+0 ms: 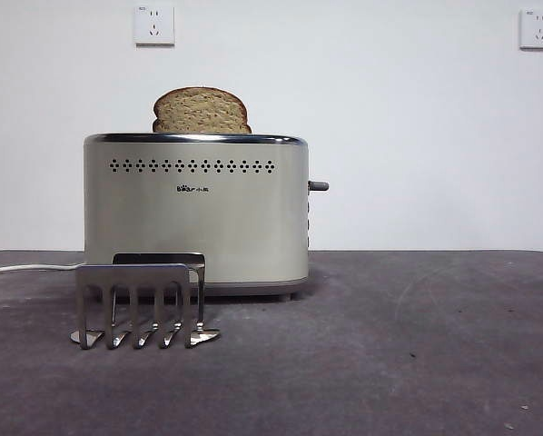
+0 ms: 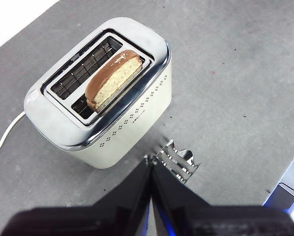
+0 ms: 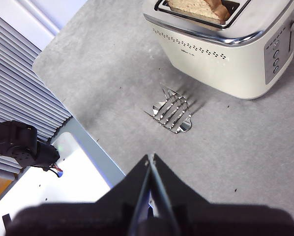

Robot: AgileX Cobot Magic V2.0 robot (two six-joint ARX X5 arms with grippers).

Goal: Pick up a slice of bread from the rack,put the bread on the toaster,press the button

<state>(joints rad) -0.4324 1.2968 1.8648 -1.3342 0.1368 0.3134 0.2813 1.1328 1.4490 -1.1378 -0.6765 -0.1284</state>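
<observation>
Rack nearest the camera, lower left of the front frame, empty, just in front of the toaster; bread sits in one toaster slot, domed top proud of the chrome rim at upper centre. Left pincer and right pincer both closed on nothing, held high over the tabletop, neither near the lever at the toaster's right side. Risk, as judged: a closed pincer descending on that small lever could slip off or shove the toaster into the rack; bread may only be resting, so an incomplete press leaves it up.
</observation>
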